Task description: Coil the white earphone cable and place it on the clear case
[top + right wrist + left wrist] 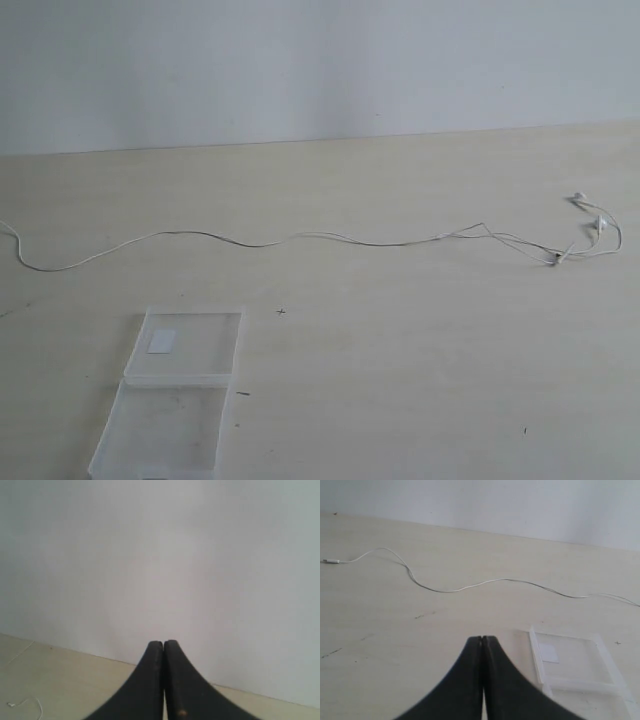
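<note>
Cable (250,243) likely limp, light, hard to pinch flat; grab near earbuds (598,225); left gripper (483,639), right gripper (163,642) fingers together, empty.

In the exterior view the bottom edge cuts the lower half of the clear case (165,430), and the white earphone cable (250,244) runs out at the left edge, so that end is not seen. In the left wrist view the left gripper (482,641) covers a part of the case. In the right wrist view the piece of cable (40,707) is too small to tell which part it is.
</note>
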Controlling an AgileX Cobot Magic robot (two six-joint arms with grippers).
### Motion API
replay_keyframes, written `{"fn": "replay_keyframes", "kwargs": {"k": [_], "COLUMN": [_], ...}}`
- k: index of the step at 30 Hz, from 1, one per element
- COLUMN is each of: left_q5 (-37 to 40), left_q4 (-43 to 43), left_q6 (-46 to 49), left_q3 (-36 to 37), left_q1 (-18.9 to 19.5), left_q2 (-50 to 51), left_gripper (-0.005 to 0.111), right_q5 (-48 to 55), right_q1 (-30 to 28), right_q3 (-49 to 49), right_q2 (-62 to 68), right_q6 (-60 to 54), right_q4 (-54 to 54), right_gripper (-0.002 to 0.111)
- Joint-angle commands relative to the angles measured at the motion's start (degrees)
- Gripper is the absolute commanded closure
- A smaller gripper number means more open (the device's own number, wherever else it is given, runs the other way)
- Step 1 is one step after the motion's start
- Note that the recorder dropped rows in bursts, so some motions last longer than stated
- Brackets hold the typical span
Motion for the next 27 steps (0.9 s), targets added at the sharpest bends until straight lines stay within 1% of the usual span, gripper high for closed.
{"fn": "replay_keyframes", "kwargs": {"k": [1, 6, 9, 13, 15, 17, 23, 27], "left_q5": [-0.2, -0.2, -0.2, -0.2, -0.2, -0.2, -0.2, -0.2], "left_q4": [0.3, 0.3, 0.3, 0.3, 0.3, 0.3, 0.3, 0.3], "left_q6": [-0.4, -0.4, -0.4, -0.4, -0.4, -0.4, -0.4, -0.4], "left_q3": [-0.1, -0.1, -0.1, -0.1, -0.1, -0.1, -0.1, -0.1], "left_q1": [0.1, 0.1, 0.1, 0.1, 0.1, 0.1, 0.1, 0.1], "left_q2": [-0.4, -0.4, -0.4, -0.4, -0.4, -0.4, -0.4, -0.4], "left_gripper": [0.107, 0.107, 0.107, 0.107, 0.107, 0.107, 0.107, 0.107], "right_q5": [-0.6, 1.6, 5.5, 19.8, 27.2, 30.3, 30.0, 30.1], "right_q1": [-0.2, -0.2, -0.2, 0.7, 2.8, 5.5, 11.2, 14.4], "right_q3": [-0.2, -0.2, -0.9, -9.4, -16.1, -21.9, -31.5, -34.4], "right_q2": [6.5, 15.5, 22.0, 31.5, 35.0, 37.8, 42.5, 45.5], "right_q6": [-0.6, -0.4, -2.6, -9.0, -9.4, -9.2, -9.9, -10.8], "right_q4": [-3.3, -11.6, -17.1, -23.7, -32.9, -39.9, -40.1, -40.0], "right_gripper": [0.108, 0.108, 0.108, 0.108, 0.108, 0.108, 0.108, 0.108]}}
